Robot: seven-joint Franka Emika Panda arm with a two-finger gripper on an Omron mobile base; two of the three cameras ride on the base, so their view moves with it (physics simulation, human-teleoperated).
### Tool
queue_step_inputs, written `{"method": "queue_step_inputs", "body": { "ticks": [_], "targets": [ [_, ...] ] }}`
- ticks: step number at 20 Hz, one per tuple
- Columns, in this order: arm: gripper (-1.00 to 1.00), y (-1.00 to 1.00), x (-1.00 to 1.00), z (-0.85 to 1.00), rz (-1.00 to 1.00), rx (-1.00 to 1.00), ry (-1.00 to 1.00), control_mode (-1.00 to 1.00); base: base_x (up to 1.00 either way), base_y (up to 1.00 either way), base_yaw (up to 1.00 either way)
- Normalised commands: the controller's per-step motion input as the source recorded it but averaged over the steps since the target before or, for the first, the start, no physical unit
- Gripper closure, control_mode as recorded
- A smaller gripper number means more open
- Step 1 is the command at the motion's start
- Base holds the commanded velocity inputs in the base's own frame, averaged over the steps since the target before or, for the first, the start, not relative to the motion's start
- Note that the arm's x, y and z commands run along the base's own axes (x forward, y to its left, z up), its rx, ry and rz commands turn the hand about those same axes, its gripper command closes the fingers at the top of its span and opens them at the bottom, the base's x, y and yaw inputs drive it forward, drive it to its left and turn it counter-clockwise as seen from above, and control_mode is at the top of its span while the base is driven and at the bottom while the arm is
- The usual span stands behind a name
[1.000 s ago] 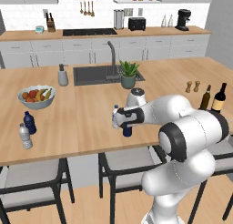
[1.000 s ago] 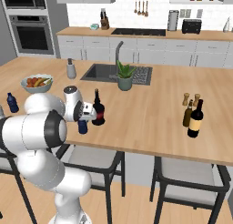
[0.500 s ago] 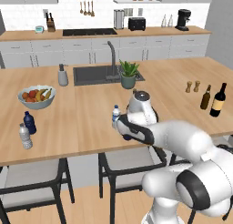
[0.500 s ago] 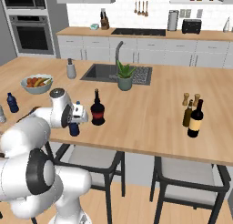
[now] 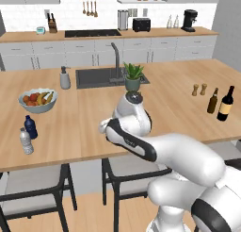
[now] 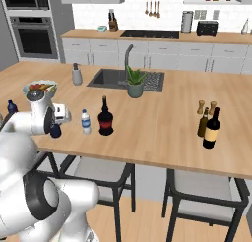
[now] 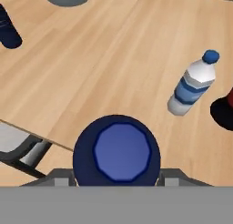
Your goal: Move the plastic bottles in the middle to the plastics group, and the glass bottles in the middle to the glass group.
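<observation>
No lettering can be read on any bottle label.

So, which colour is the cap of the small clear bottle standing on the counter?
Blue: the clear bottle has a blue cap, clearest in the hand view.

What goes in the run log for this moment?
stage: carrying | pincer: shut on navy bottle | clear bottle, black bottle: on counter middle | glass group: untouched

Open counter [image 6: 162, 123] lay between the black bottle [image 6: 105, 119] and the wine bottles [image 6: 210, 127] (nothing stood there). Leftward, the clear bottle [image 6: 86, 122] crowded the black one, and the potted plant blocked the far side.
</observation>
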Motion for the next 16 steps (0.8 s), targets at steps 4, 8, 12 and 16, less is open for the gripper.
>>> {"method": "queue_step_inputs", "body": {
  "ticks": [4,8,12,16],
  "targets": [
    [1.0,1.0,0.0,0.17,0.25,0.0,0.11,-1.0,0.0,0.0,0.0],
    [1.0,0.99,0.0,0.0,0.22,-0.01,0.1,-1.0,0.0,0.0,0.0],
    [1.0,0.91,0.02,0.0,0.15,-0.05,0.07,-1.0,0.0,0.0,0.0],
    [1.0,0.82,0.17,0.0,0.11,-0.07,0.02,-1.0,0.0,0.0,0.0]
  ]
}}
